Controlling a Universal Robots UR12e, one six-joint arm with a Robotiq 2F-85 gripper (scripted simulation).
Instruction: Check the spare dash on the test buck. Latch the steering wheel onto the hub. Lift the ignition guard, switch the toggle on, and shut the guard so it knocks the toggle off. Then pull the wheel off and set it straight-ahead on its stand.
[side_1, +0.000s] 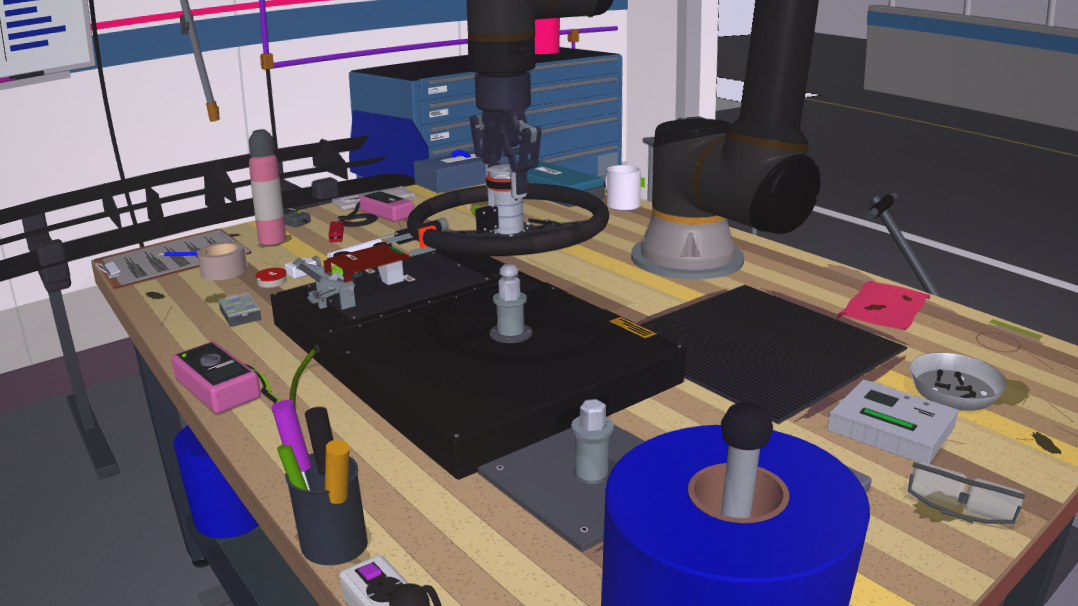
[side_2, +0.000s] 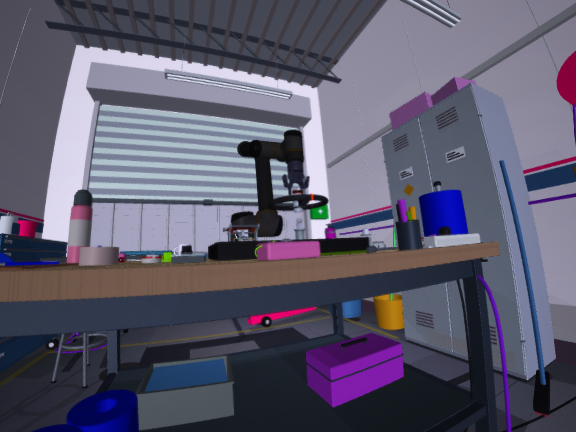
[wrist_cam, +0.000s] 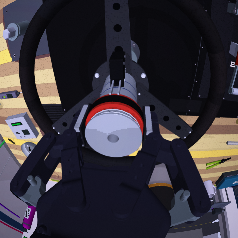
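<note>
On the black test buck (side_1: 482, 339) in the middle of the bench, the grey hub (side_1: 510, 301) stands bare with its knob on top. The black steering wheel (side_1: 509, 218) hangs level in the air above the hub, well clear of it, with an orange mark on its left rim. The red ignition guard (side_1: 362, 264) lies down over the toggle on the buck's left rear corner. The wheel's stand (side_1: 592, 445), a grey post on a plate, is at the bench's front edge. My gripper (wrist_cam: 113, 122) is closed around the wheel's grey centre boss (wrist_cam: 113, 135) with its red collar.
A large blue drum (side_1: 735, 520) with a black-knobbed rod stands at the front, beside the stand. A pen cup (side_1: 324, 505) is front left, a ribbed black mat (side_1: 769, 347) lies right of the buck, and the arm's base (side_1: 690, 249) is behind.
</note>
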